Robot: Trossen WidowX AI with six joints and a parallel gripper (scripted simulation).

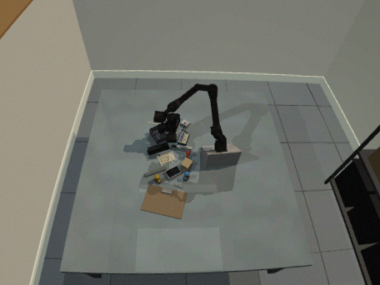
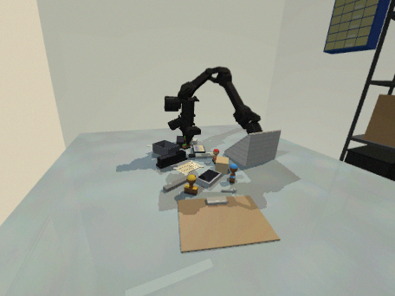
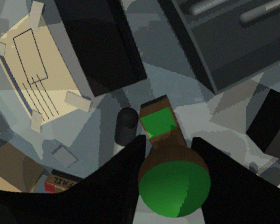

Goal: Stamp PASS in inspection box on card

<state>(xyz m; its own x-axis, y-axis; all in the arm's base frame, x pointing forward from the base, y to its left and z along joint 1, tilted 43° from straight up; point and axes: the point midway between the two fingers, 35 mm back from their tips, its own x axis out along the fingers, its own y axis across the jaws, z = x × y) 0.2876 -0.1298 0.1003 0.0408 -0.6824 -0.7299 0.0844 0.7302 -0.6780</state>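
Note:
My gripper (image 2: 186, 142) (image 3: 168, 143) is shut on a brown stamp with a green knob (image 3: 175, 186) (image 2: 184, 144) and a green patch on its base; no word is readable on it. It is upright near the bench, its exact height unclear. The card (image 1: 167, 158) (image 2: 189, 167) (image 3: 65, 85) is held by small light pieces at its edges, left of my gripper in the wrist view. Its outlined box (image 3: 39, 53) looks unmarked. A dark pad in a light case (image 1: 173, 172) (image 2: 209, 177), apparently the ink pad, lies beyond the card, away from my gripper.
A black block (image 1: 158, 148) (image 2: 171, 158) (image 3: 100, 45) stands beside the card. A dark tray (image 2: 162, 148) (image 3: 200, 55) is close by. Red-topped (image 2: 216, 153), blue-topped (image 2: 233, 172) and yellow-topped (image 2: 191, 183) stamps, a wooden block (image 2: 222, 164) and a clipboard (image 2: 225, 226) are nearer the exterior camera.

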